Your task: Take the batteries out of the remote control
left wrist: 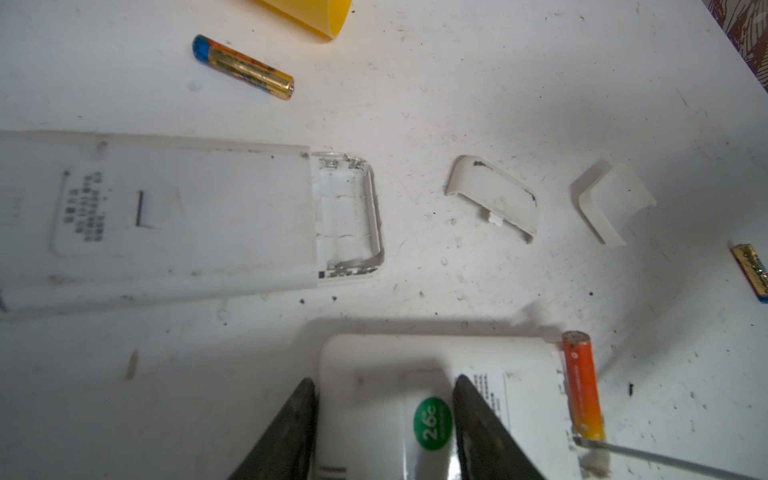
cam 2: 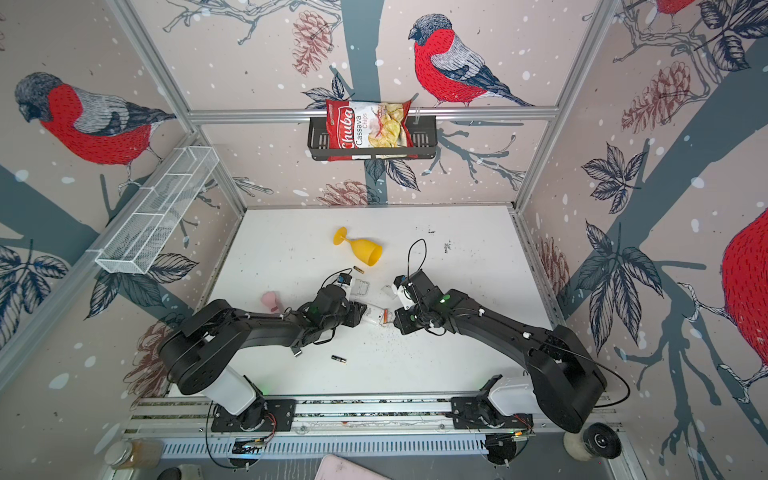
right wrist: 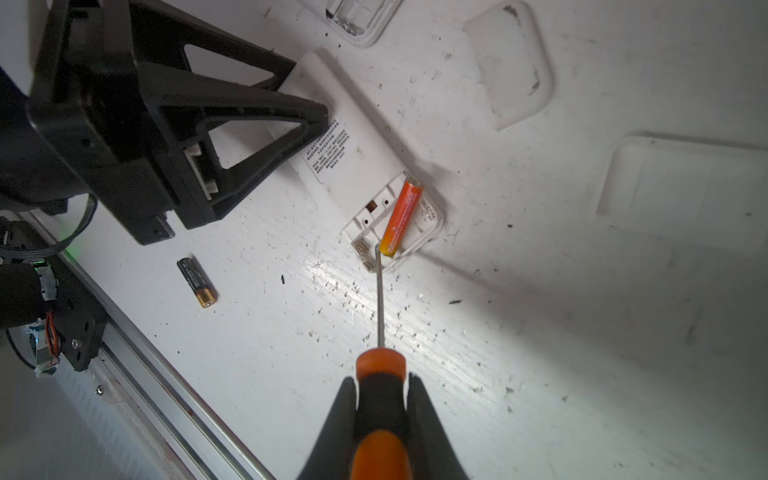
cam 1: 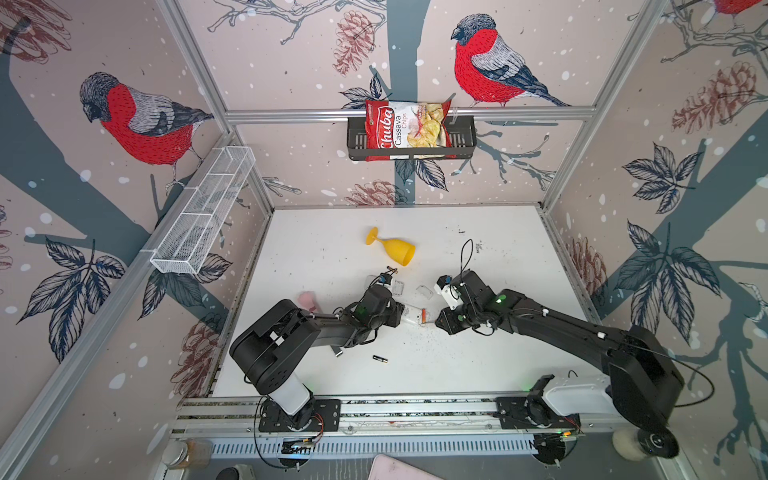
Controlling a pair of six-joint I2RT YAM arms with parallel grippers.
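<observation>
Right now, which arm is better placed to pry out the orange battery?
Right. The right end effector is shut on the orange-and-black-handled screwdriver, whose tip is at the orange cylindrical battery. The left end effector rests on the small white plastic remote, apparently steadying it.

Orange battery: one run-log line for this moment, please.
left tool: open, on remote | right tool: shut on screwdriver | tip: at orange battery end
</observation>
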